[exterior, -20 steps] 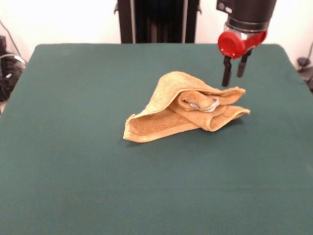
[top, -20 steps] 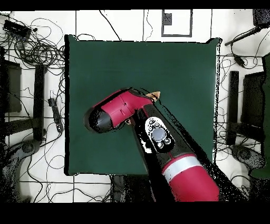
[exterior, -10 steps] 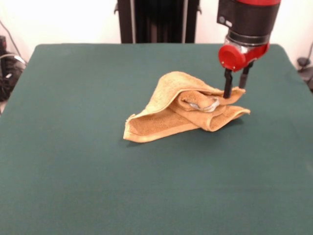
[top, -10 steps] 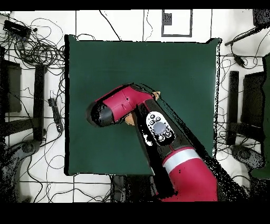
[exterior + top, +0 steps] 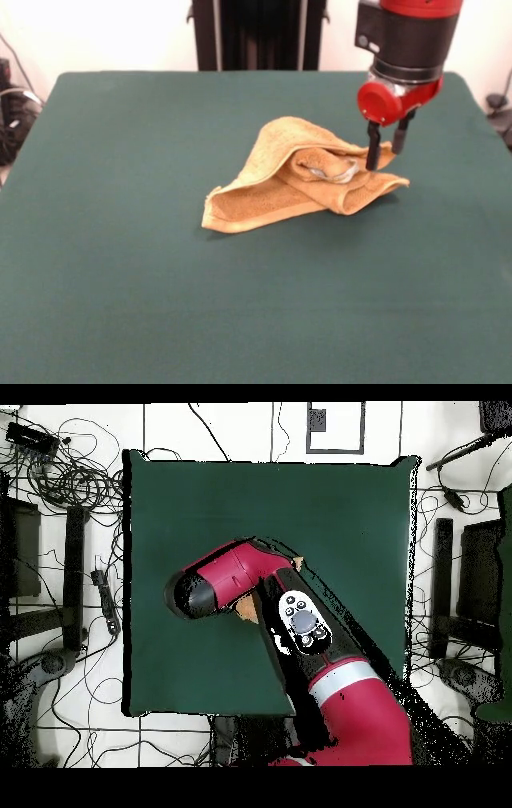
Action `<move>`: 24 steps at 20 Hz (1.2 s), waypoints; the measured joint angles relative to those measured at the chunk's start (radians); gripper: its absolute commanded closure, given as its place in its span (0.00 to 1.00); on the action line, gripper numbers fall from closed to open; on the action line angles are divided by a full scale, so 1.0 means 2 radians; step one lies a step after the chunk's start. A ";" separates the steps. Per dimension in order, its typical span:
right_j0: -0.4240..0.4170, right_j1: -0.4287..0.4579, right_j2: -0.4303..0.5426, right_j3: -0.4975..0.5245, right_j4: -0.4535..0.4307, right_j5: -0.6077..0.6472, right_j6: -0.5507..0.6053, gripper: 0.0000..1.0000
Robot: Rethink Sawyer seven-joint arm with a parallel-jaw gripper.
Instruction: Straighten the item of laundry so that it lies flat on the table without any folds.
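**Pincer above the towel's right-hand tip**

The golden-orange towel [image 5: 304, 176] lies crumpled right of centre on the green surface [image 5: 120, 288], folded over itself with a grey tag [image 5: 328, 171] tucked in the middle. The pincer [image 5: 385, 152] stands open, its fingers still above the upper layer at the towel's right end. A good grasp likely takes only that top flap, low enough to bite the cloth, then draws it rightward and outward. The overhead view hides most of the towel under the arm [image 5: 240, 579].

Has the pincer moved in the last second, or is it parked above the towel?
Yes. Against the unmoved towel, the pincer has come down, its open tips now at the towel's right-hand corner in the front view.
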 measured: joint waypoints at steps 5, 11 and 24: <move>0.000 0.000 0.000 0.000 0.000 0.000 0.000 0.00; 0.000 -0.003 0.000 0.000 0.000 0.001 0.000 0.00; -0.029 -0.030 0.006 0.024 0.005 0.014 0.000 0.00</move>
